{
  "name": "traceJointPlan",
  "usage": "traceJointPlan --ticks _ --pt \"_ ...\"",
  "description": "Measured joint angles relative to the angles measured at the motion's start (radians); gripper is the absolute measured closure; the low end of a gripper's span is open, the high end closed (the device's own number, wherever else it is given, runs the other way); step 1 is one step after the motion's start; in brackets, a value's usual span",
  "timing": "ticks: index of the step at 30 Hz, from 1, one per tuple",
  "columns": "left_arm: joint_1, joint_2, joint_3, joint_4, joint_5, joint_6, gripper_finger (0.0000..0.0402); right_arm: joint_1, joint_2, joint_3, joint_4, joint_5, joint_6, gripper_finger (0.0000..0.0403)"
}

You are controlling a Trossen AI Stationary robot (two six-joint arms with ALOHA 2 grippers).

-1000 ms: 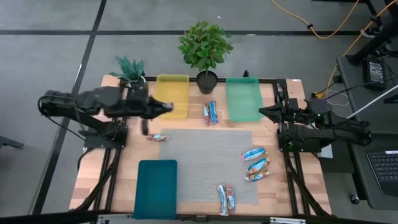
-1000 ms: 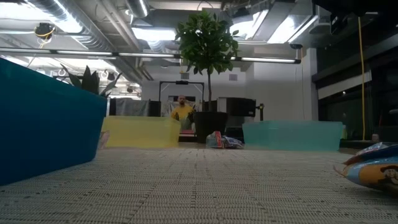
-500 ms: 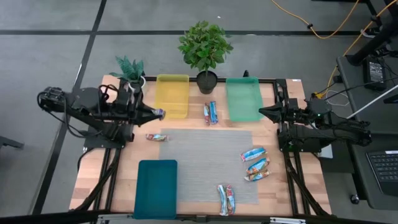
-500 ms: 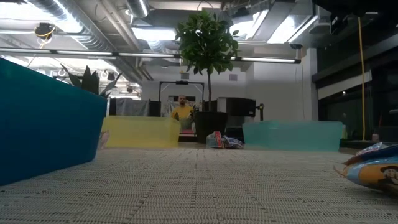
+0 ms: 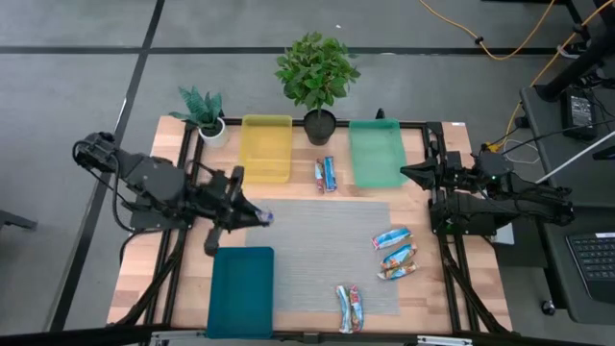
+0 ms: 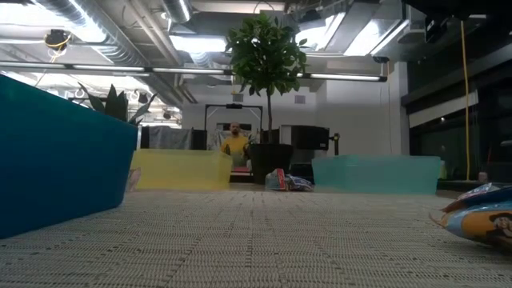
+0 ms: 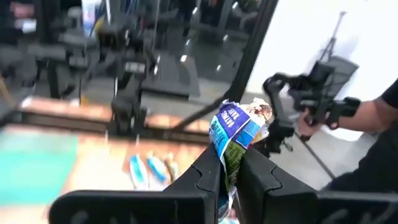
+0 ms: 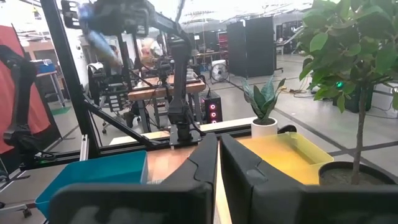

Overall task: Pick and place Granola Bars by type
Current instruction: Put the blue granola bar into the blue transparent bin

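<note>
Item: granola bar (image 7: 239, 134) clamped upright between the left gripper (image 5: 258, 217) fingers, held at left of centre in the high view, above the mat just beyond the teal tray's far edge. Right gripper (image 5: 407, 174) waited at right, fingers together, far from it.

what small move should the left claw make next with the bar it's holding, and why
Probably carry it on over the teal tray and lower it. The left claw is shut on a granola bar above the mat near that tray's far edge; the right claw waits by the green tray.
</note>
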Motion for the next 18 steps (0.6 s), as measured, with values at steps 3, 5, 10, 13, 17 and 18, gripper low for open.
traceJointPlan --ticks 3,5,10,13,17,18 --pt "-0.020 0.031 0.009 -0.034 -0.038 -0.085 0.0380 0.000 0.000 0.000 0.000 0.001 0.001 0.0379" --pt "-0.030 0.047 0.009 -0.051 -0.055 -0.140 0.0380 0.000 0.000 0.000 0.000 0.001 -0.002 0.0379" --pt "-0.069 0.093 0.009 -0.203 -0.068 -0.355 0.0380 0.000 0.000 0.000 0.000 0.001 -0.005 0.0379" --pt "-0.120 0.124 0.009 -0.332 -0.085 -0.540 0.0380 0.000 0.000 0.000 -0.001 0.001 -0.009 0.0379" --pt "-0.181 0.175 0.009 -0.405 -0.165 -0.735 0.0380 0.000 0.000 0.000 -0.001 -0.010 -0.057 0.0379" --pt "-0.192 0.187 0.009 -0.403 -0.174 -0.764 0.0380 0.000 0.000 0.000 -0.001 -0.019 -0.066 0.0379"
